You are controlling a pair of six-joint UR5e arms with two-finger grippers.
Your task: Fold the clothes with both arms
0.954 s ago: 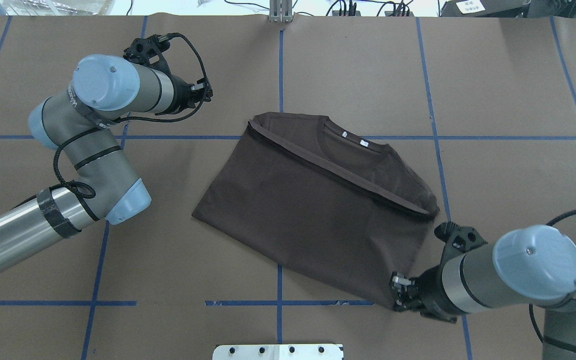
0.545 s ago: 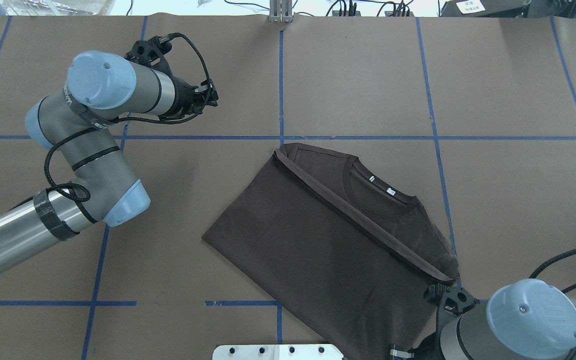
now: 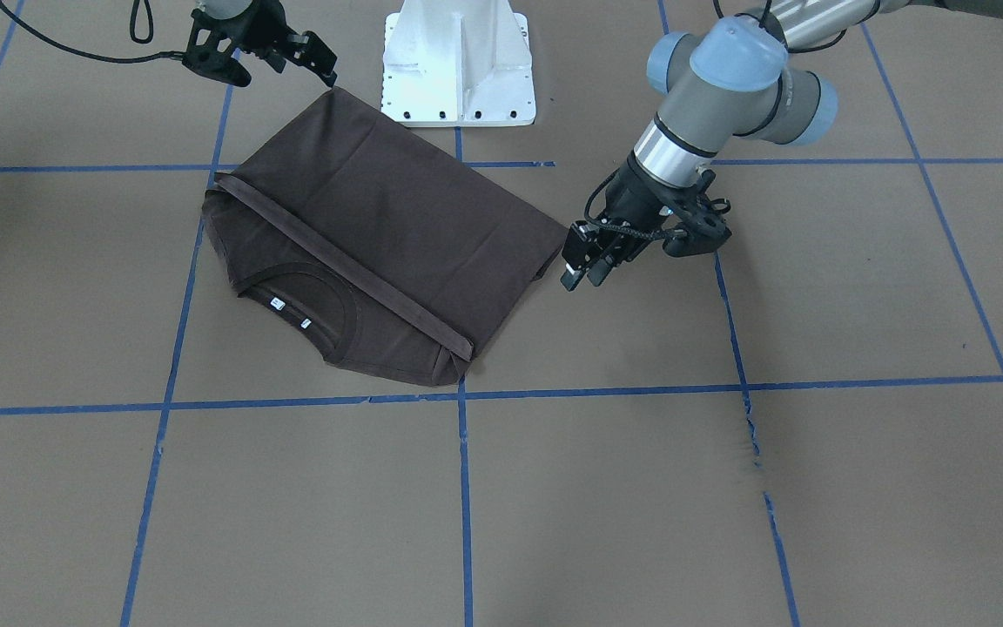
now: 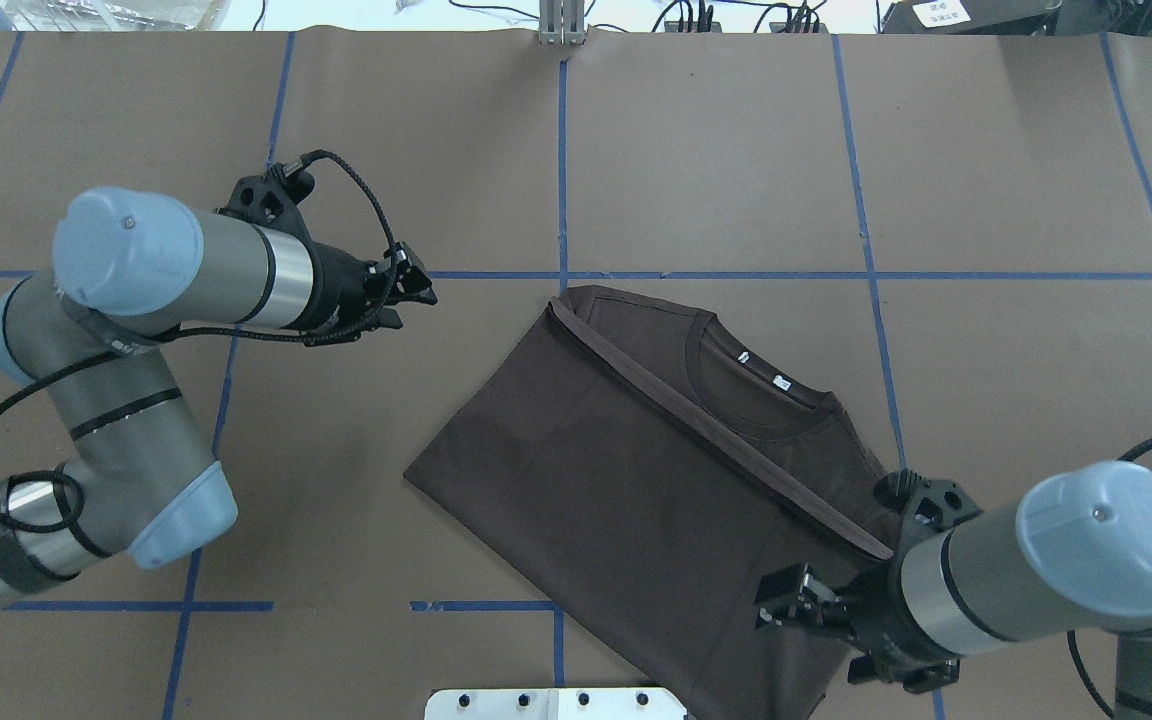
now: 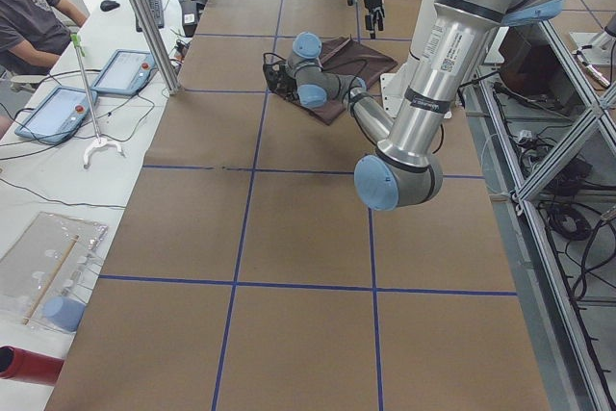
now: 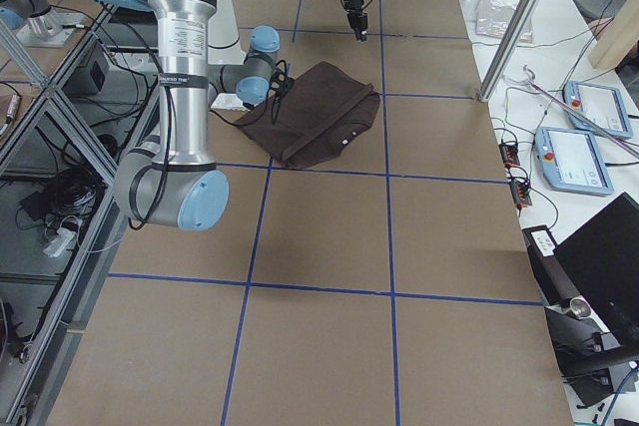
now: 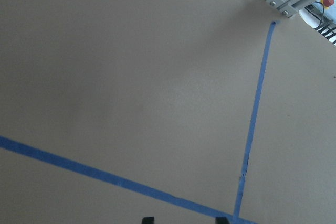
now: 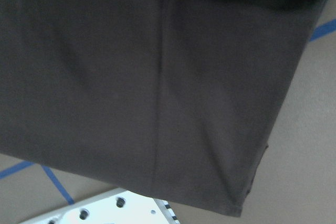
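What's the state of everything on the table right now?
shirt: folded, lying flat on the table, collar showing, held by neither gripper.
left gripper: fingers open, empty, over bare table beside the shirt.
right gripper: fingers open, empty, raised above the shirt's corner nearest the robot.

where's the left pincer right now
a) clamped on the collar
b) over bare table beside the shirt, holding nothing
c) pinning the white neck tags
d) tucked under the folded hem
b: the left pincer hangs apart from the T-shirt, with open jaws, and its wrist view shows only brown table and blue tape.
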